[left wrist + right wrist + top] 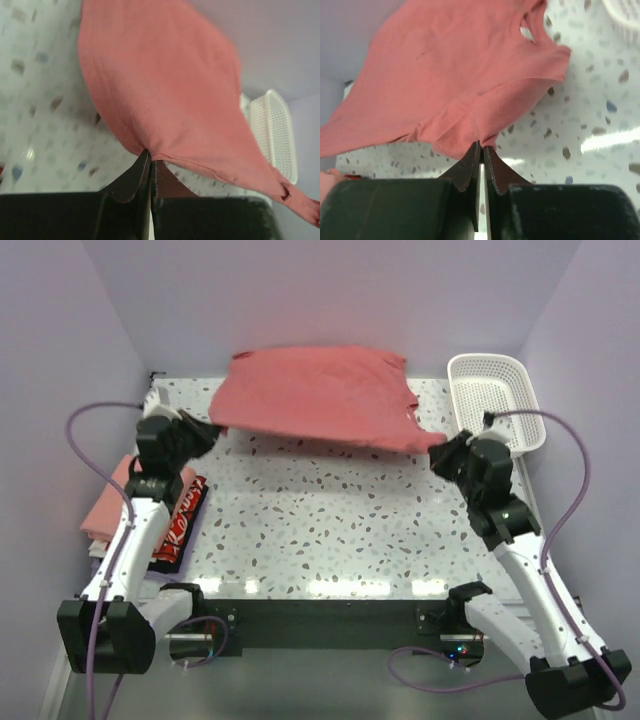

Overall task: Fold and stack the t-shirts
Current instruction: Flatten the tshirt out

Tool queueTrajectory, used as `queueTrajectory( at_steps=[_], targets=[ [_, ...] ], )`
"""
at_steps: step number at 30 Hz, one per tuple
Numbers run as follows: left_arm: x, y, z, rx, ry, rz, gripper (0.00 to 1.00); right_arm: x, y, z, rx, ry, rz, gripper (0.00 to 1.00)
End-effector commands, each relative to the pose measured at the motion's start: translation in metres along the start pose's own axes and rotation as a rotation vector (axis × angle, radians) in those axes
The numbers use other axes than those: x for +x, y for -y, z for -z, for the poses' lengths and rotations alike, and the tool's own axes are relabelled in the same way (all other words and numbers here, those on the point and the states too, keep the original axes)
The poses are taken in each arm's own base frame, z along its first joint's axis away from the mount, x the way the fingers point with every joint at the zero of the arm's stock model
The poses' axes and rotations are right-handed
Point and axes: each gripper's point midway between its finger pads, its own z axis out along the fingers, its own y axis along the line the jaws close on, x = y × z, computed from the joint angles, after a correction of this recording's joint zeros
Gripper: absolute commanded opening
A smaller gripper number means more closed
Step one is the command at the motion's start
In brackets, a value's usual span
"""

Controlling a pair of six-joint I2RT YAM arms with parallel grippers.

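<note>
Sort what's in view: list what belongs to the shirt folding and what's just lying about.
Job:
red tee, pinched at its near corners by the left gripper and right gripper
pink folded tee, at left
dark printed tee, beside it

Lying about:
white basket, far right

We see the left gripper (150, 159) with its jaws pressed together on an edge of the brick-red t-shirt (165, 85), whose cloth fans upward and stretches off rightward above the speckled table (40, 100); a white lattice basket (276, 130) shows at the right
</note>
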Motion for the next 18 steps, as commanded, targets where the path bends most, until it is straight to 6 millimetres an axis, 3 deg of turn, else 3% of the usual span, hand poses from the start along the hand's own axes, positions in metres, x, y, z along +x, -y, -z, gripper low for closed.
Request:
queueTrajectory(
  at_steps=[1, 2, 3, 4, 7, 8, 12, 15, 18],
  targets=[
    [0.063, -0.053, 0.016, -0.096, -0.076, 0.086, 0.06, 0.074, 0.042, 0.017, 0.035, -0.118, -0.108, 0.09],
    [0.078, -0.063, 0.021, -0.116, -0.103, 0.098, 0.13, 0.090, 0.049, 0.020, 0.036, -0.146, -0.123, 0.20],
    [0.105, -0.086, 0.027, -0.173, -0.153, 0.119, 0.20, 0.104, 0.060, 0.028, 0.053, -0.172, -0.131, 0.24],
    [0.114, -0.093, 0.036, -0.195, -0.161, 0.130, 0.36, 0.130, 0.075, 0.030, 0.078, -0.225, -0.134, 0.25],
    [0.137, -0.119, 0.059, -0.288, -0.181, 0.149, 0.64, 0.163, 0.089, 0.045, 0.076, -0.310, -0.143, 0.47],
    [0.138, -0.125, 0.063, -0.310, -0.171, 0.148, 0.66, 0.166, 0.092, 0.049, 0.082, -0.316, -0.134, 0.58],
    [0.141, -0.134, 0.082, -0.377, -0.170, 0.155, 0.70, 0.154, 0.103, 0.065, 0.135, -0.289, -0.083, 0.79],
    [0.139, -0.140, 0.084, -0.428, -0.164, 0.169, 0.70, 0.134, 0.095, 0.064, 0.132, -0.256, -0.057, 0.81],
    [0.141, -0.146, 0.081, -0.490, -0.194, 0.183, 0.64, 0.123, 0.086, 0.055, 0.140, -0.277, -0.010, 0.81]
  ],
)
